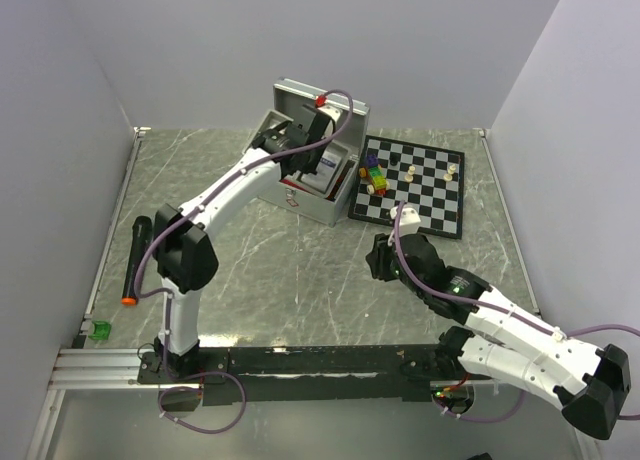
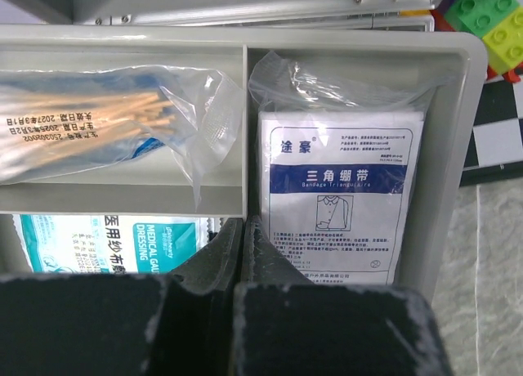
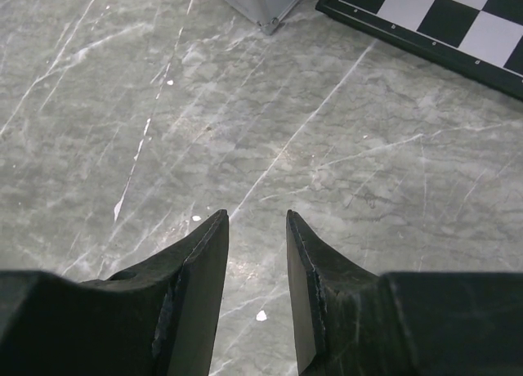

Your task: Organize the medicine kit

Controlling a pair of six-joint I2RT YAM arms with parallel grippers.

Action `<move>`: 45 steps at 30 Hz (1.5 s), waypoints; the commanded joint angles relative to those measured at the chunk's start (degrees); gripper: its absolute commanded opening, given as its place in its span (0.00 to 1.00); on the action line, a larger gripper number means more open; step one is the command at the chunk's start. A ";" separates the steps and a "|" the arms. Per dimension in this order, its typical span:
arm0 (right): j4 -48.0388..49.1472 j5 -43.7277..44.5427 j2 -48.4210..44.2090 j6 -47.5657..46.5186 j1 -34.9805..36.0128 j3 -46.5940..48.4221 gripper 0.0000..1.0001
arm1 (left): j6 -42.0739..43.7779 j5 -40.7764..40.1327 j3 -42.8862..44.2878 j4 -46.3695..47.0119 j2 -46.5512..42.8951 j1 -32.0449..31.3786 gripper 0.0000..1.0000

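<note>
Left gripper, fingers pressed together, hangs over the open kit, just left of the chessboard. Right gripper, spread and empty, hovers over open table nearer.

medicine kit: silver metal, dull sheen. divided tray ahead of left claw: matt grey plastic. bandage pouch, swab bag: glossy clear film. tabletop beneath right claw: smooth, marbled.
</note>
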 commanded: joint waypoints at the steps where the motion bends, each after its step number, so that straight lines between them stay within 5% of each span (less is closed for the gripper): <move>1: 0.54 -1.94 -1.31 0.80 -0.22 -1.56 0.41 | -0.03 0.53 4.76 1.63 2.48 0.12 0.01; 45: 3.26 -5.37 1.50 2.73 -0.31 -1.82 0.41 | -7.42 10.64 11.45 0.49 11.27 3.63 0.01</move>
